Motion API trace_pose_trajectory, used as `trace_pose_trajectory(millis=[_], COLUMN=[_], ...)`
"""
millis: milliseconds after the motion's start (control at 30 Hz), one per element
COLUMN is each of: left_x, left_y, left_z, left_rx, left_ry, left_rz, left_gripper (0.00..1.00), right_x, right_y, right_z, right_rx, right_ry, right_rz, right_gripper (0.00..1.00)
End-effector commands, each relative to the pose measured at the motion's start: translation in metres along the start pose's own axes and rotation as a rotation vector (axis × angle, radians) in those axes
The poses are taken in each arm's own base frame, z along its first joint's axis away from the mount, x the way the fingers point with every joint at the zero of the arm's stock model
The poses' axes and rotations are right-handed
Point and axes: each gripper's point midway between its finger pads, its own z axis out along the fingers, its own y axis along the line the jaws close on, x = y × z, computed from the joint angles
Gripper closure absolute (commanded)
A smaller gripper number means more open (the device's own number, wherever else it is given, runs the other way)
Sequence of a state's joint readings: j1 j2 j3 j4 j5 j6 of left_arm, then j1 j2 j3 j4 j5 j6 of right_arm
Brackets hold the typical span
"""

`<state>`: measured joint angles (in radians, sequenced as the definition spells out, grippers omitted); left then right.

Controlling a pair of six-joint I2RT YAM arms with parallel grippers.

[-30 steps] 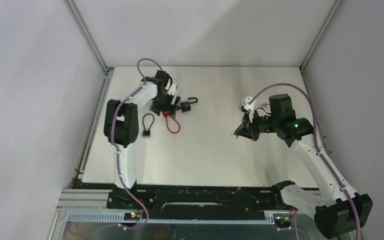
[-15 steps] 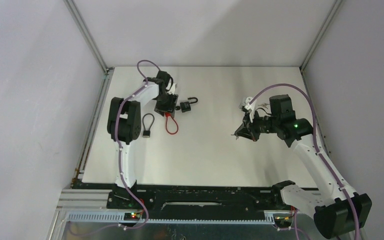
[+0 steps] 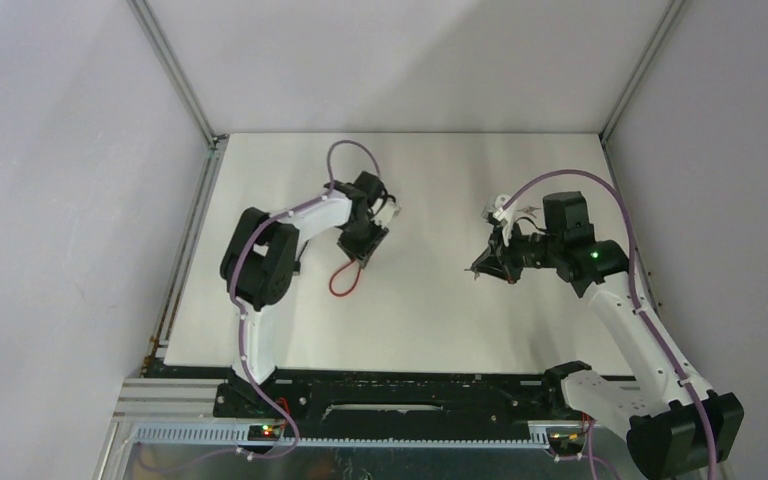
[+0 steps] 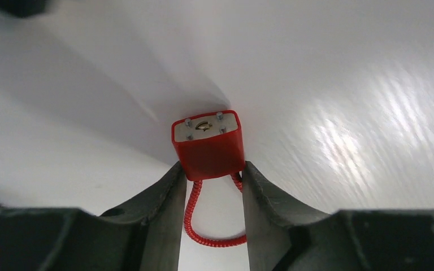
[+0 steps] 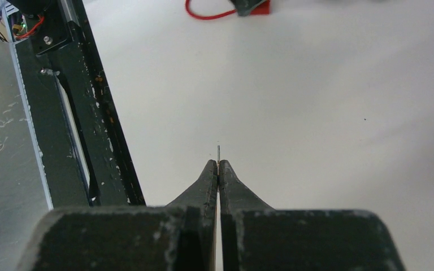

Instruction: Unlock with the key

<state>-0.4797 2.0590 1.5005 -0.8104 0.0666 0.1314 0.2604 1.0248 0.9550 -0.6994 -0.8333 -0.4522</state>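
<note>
My left gripper [image 4: 210,169] is shut on the body of a red padlock [image 4: 209,144], one finger pressed against each side. The lock's keyhole face points toward the wrist camera. Its red coiled cable shackle [image 4: 203,226] hangs in a loop between the fingers. From above, the left gripper [image 3: 365,240] is at the table's left centre, and the red cable [image 3: 343,282] trails below it. Farther right, my right gripper [image 3: 482,268] is shut on a key. Only the key's thin blade [image 5: 218,150] shows, edge-on past the right gripper's [image 5: 218,164] tips, and it points toward the lock.
A black metal rail [image 5: 73,113] runs along the table's near edge, by the arm bases [image 3: 400,390]. Grey walls close in the white table [image 3: 430,320] on the left, back and right. The left arm's purple cable [image 3: 345,150] arches above its wrist.
The left arm swung right toward the table's middle and its jaws closed on the red padlock, dragging the cable along. The right arm stayed put with the key.
</note>
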Motion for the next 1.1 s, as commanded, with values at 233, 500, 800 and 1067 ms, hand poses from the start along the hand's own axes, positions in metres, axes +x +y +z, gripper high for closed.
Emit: trace_pose_trajectory(millis=[233, 500, 800, 1067], left_x=[0.012, 0.002, 0.000, 0.005], left_y=[-0.106, -0.123, -0.122, -0.131], left_z=[-0.021, -0.028, -0.018, -0.009], left_rx=[0.077, 0.103, 0.133, 0.206], left_ry=[-0.040, -0.084, -0.102, -0.129], left_rz=[0.669, 0.753, 0.770, 0.752], left_gripper=[0.46, 0.27, 0.28, 0.36], right_x=[-0.012, -0.012, -0.013, -0.011], right_y=[-0.004, -0.005, -0.005, -0.007], right_z=[-0.013, -0.019, -0.020, -0.021], right_rx=[0.041, 0.065, 0.064, 0.072], right_ry=[-0.072, -0.095, -0.100, -0.104], right_rz=[-0.019, -0.018, -0.014, -0.004], right_gripper=[1.00, 1.00, 1.00, 1.00])
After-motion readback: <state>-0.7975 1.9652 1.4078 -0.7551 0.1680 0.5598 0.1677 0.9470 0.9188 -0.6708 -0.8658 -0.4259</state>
